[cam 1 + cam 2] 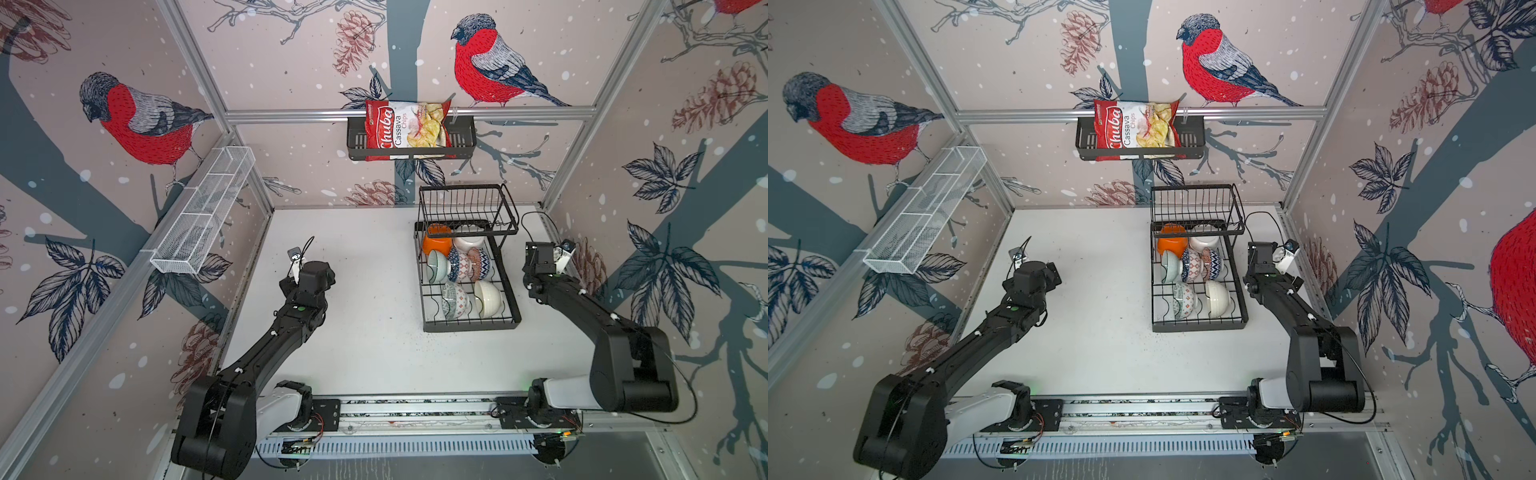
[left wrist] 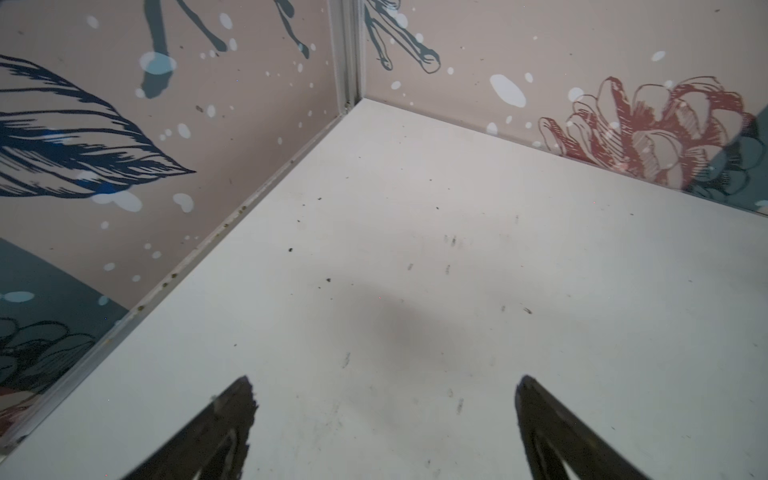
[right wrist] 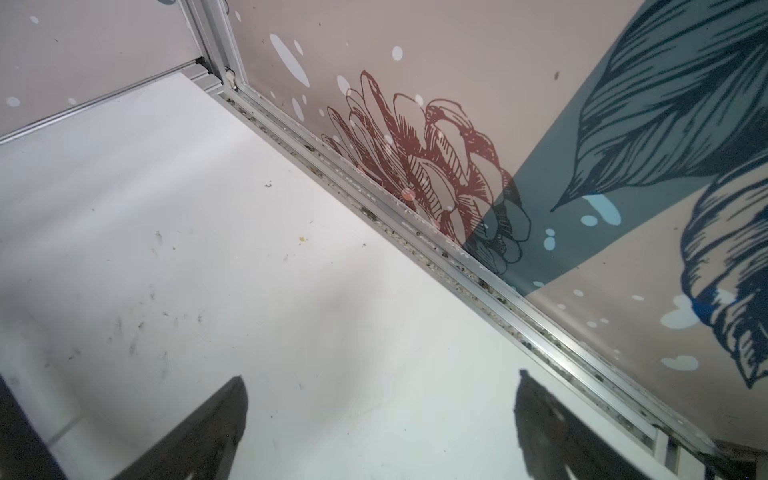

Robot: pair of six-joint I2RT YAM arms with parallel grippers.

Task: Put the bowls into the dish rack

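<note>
Both top views: seven bowls (image 1: pixel 457 266) sit in the flat lower tray of the dish rack (image 1: pixel 471 326), right of middle on the surface (image 1: pixel 365 291) — most tipped on edge between the dividers. Either side, clear of the rack, left jaws and right jaws gape wide — empty.

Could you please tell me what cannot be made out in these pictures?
- orange bowl and white bowl: partly hidden under the raised basket of the dish rack, in both top views.
- left gripper and right gripper: open fingers cut off by each wrist picture's edge; the arms cover them in both top views.
- chips bag: bottom hidden behind the front of the wall basket.
</note>
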